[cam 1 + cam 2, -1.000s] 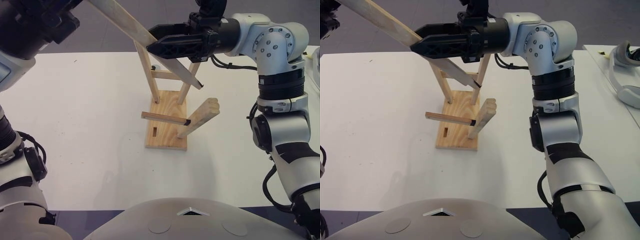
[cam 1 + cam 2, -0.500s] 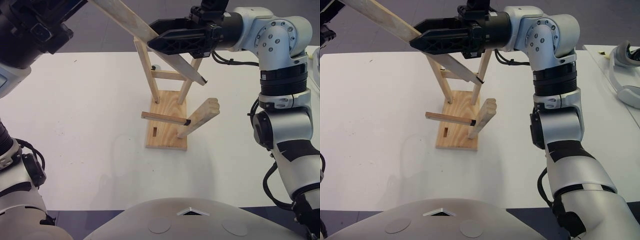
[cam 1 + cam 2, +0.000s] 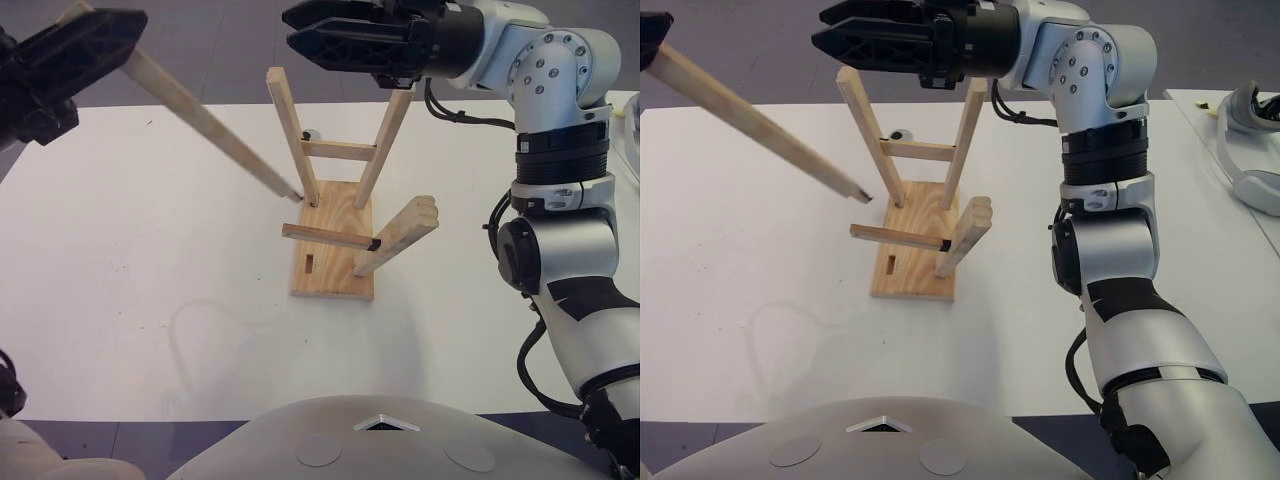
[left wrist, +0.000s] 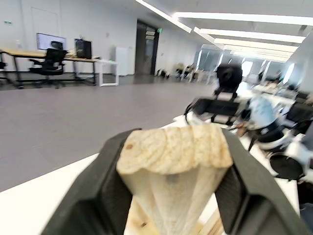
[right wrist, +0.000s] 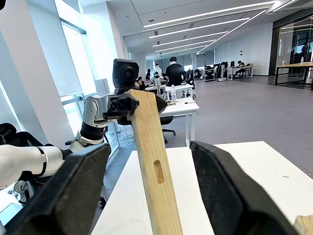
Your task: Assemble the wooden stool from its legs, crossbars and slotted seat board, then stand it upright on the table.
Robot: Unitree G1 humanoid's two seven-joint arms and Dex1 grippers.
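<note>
One ridged pale-wood leg (image 3: 210, 135) | clamped in left end effector (image 3: 118, 48)

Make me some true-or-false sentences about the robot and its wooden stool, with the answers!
1. The left gripper holds a long wooden leg. True.
2. The seat board stands on its edge. False: it lies flat on the table.
3. The right gripper is shut on a leg. False: it is open, near the tops of the upright legs.
4. A crossbar joins the two upright legs. True.
</note>
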